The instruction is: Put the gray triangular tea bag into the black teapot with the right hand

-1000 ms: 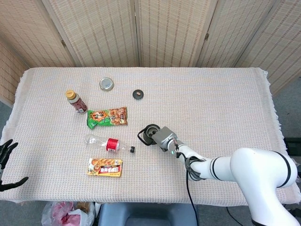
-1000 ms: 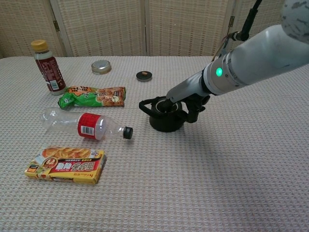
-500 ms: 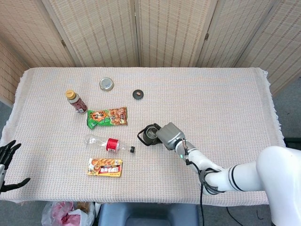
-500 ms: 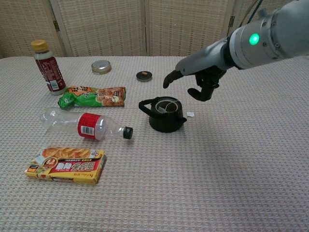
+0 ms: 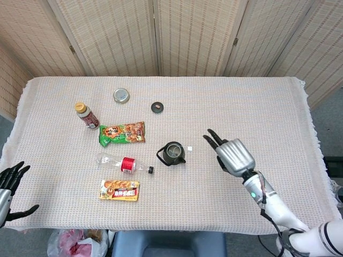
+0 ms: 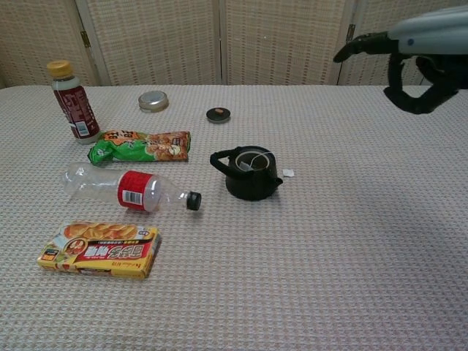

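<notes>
Chest view: tea bag [image 6: 252,162] in teapot [image 6: 251,175], fingers [image 6: 358,48] well apart

The right hand [image 5: 231,155] hangs in the air with nothing in it, its dark fingers [image 5: 212,138] spread and reaching forward, the silver back of the hand facing up. Its white forearm runs back toward the lower right corner of the head view. The left hand [image 5: 9,184] is low at the near left edge, empty too, fingers apart and pointing level over the table.
</notes>
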Controlling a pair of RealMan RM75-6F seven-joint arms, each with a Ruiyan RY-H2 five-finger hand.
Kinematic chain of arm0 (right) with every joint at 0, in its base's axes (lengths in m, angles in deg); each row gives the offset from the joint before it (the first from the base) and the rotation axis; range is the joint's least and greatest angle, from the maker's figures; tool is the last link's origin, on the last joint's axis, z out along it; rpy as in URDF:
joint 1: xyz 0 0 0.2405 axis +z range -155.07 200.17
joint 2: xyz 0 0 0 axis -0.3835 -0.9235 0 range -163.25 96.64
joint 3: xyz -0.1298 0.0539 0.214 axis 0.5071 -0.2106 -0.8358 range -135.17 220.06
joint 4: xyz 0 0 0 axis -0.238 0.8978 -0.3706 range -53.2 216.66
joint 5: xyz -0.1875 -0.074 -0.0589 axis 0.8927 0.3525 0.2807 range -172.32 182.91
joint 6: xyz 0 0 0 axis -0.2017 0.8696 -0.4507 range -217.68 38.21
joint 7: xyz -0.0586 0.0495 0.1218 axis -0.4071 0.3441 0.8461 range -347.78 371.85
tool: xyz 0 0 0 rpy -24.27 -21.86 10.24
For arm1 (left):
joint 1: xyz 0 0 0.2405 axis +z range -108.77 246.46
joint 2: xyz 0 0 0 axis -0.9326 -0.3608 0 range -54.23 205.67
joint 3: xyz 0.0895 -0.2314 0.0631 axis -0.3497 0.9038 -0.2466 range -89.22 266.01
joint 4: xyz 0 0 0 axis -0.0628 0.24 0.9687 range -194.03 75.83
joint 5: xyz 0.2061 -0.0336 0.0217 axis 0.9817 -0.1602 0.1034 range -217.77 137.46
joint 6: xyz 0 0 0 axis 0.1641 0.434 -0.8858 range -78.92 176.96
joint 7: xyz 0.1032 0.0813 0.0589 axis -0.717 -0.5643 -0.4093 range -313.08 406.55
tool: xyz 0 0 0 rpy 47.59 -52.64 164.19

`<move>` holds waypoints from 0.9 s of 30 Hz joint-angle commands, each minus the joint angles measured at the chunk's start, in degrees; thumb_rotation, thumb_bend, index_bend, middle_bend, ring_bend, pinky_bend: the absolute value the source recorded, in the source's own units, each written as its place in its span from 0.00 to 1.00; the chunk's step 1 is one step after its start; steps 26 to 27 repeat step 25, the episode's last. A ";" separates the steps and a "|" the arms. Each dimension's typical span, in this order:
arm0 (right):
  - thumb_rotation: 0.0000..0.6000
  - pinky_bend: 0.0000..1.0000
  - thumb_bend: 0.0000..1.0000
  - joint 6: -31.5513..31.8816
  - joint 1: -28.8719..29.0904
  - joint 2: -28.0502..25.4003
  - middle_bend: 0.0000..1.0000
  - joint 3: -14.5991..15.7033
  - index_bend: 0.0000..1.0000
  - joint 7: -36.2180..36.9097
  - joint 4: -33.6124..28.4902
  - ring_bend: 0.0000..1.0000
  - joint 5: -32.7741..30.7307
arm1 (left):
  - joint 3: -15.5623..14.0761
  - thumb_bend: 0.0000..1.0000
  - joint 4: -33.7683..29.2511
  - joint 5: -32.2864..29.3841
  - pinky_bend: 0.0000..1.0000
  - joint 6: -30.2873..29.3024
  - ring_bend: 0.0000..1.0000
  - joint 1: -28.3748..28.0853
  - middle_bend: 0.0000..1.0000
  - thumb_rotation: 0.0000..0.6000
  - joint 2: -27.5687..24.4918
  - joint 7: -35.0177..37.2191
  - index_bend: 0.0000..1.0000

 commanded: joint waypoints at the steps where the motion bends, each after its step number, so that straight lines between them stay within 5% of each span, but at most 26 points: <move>1: 1.00 0.54 0.61 15.17 -16.63 1.06 0.00 5.06 0.00 4.91 6.03 0.34 11.58 | -0.03 0.13 -0.22 0.30 0.07 -0.61 0.00 0.27 0.00 1.00 0.05 -0.57 0.00; 6: 1.00 0.09 0.60 23.61 -28.55 4.58 0.00 6.34 0.00 5.59 14.50 0.13 17.88 | 0.22 0.13 0.58 0.54 0.07 -0.84 0.00 0.08 0.00 1.00 1.13 -1.83 0.00; 8: 1.00 0.01 0.59 25.69 -32.05 5.06 0.00 6.15 0.00 7.88 16.53 0.07 19.49 | 0.01 0.13 -0.22 0.17 0.07 -0.23 0.00 0.12 0.00 1.00 1.18 -3.38 0.00; 14: 1.00 0.00 0.57 29.00 -40.10 4.60 0.00 4.98 0.00 14.17 22.02 0.01 24.66 | -0.64 0.13 -1.93 1.51 0.07 -1.60 0.00 0.94 0.00 1.00 1.67 -7.66 0.00; 27: 1.00 0.00 0.55 21.62 -43.12 1.59 0.00 0.58 0.00 18.48 22.55 0.00 26.87 | -1.08 0.13 -2.04 2.74 0.07 -2.55 0.00 1.47 0.00 1.00 2.42 -10.09 0.00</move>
